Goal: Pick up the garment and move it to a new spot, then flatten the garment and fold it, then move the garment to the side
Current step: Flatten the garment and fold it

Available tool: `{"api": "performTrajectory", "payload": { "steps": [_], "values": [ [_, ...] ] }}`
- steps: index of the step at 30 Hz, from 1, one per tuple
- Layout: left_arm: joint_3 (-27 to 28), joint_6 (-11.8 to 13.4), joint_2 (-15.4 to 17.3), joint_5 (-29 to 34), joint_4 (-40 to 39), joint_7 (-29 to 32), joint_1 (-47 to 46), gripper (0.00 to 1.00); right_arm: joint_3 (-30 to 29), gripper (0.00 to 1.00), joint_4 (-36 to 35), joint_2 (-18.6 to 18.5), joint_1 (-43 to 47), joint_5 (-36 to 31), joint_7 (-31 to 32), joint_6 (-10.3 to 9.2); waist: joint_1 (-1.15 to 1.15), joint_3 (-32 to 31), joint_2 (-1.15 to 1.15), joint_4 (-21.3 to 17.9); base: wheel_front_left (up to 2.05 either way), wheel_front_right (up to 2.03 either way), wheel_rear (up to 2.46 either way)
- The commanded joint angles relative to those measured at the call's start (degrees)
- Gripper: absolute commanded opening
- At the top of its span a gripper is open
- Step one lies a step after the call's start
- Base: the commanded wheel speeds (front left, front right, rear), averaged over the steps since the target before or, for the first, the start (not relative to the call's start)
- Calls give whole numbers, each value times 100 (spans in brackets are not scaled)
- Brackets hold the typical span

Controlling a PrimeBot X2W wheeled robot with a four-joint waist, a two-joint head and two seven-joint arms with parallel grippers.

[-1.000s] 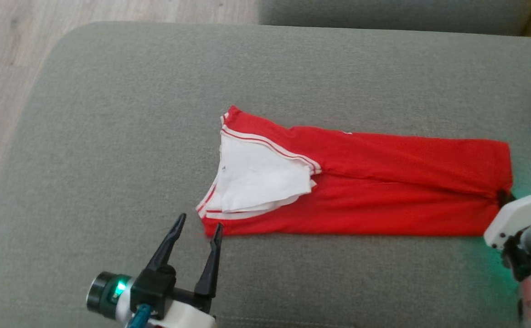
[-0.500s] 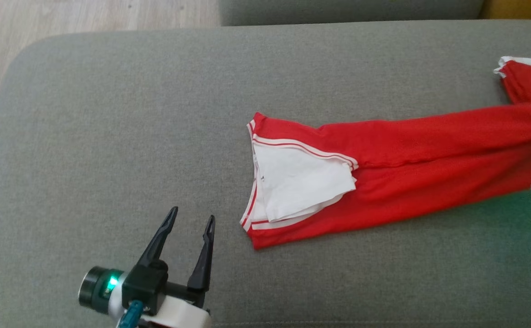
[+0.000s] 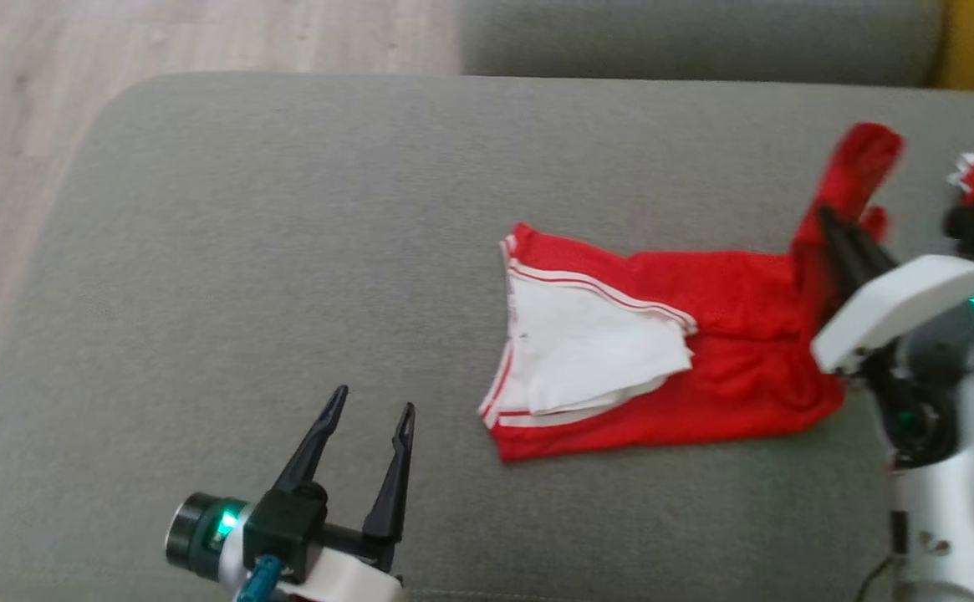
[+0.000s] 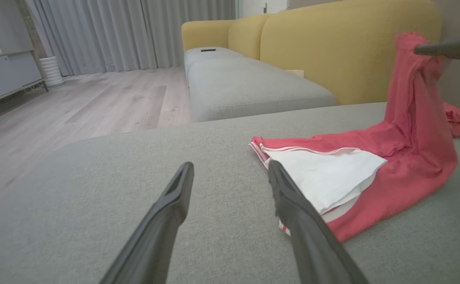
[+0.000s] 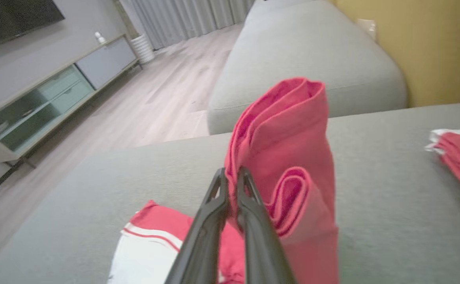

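Grey cushion (image 3: 286, 251): right hand (image 5: 231, 172) pinches red garment (image 3: 729, 334), left hand (image 3: 374, 399) spread.

You've got a red garment (image 3: 737, 334) with white striped trim on a grey cushion (image 3: 286, 251), yellow sofa (image 4: 332, 43) behind.
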Motion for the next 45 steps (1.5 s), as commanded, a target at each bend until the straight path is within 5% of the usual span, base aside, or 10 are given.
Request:
{"api": "performTrajectory", "payload": {
  "steps": [1,11,20,21,22,23,39,40,41,45],
  "values": [
    [138,-20,-53,13,-154,-70,-130,100,326,0,-334,89,-133,90,84,20,0,-93,0,249,0,0,0],
    [15,-159,-146,11,-30,-70,-107,100,1553,0,221,223,-90,482,113,20,0,-210,0,1019,0,0,0],
    [54,-178,-207,-17,-73,-70,-61,100,1905,0,995,225,-374,615,-132,20,0,-122,0,1343,0,0,0],
    [51,-186,-212,-11,-71,-70,-59,100,1921,22,1075,225,-412,640,-180,20,0,-109,0,1361,0,0,0],
    [49,-193,-217,-7,-69,-70,-59,100,1936,80,1139,225,-448,675,-242,20,0,-97,0,1374,0,0,0],
    [50,-202,-225,7,-64,-70,-61,100,1981,100,1210,225,-499,856,-388,20,0,-81,0,1390,0,0,0],
    [184,-153,-255,83,-130,-70,-55,100,847,96,1058,-401,-216,2253,5,20,0,-68,0,1020,0,0,0],
    [173,-158,-261,86,-138,-70,-71,100,768,41,1114,-454,-223,2418,148,20,0,-43,0,1016,0,0,0],
    [159,-168,-266,87,-144,-70,-87,100,700,0,1182,-491,-237,2603,319,20,0,-17,0,1017,0,0,0],
    [105,-186,-291,88,-155,-70,-160,100,433,0,1580,-572,-403,3337,1120,20,0,105,0,1059,0,0,0]
  ]
}}
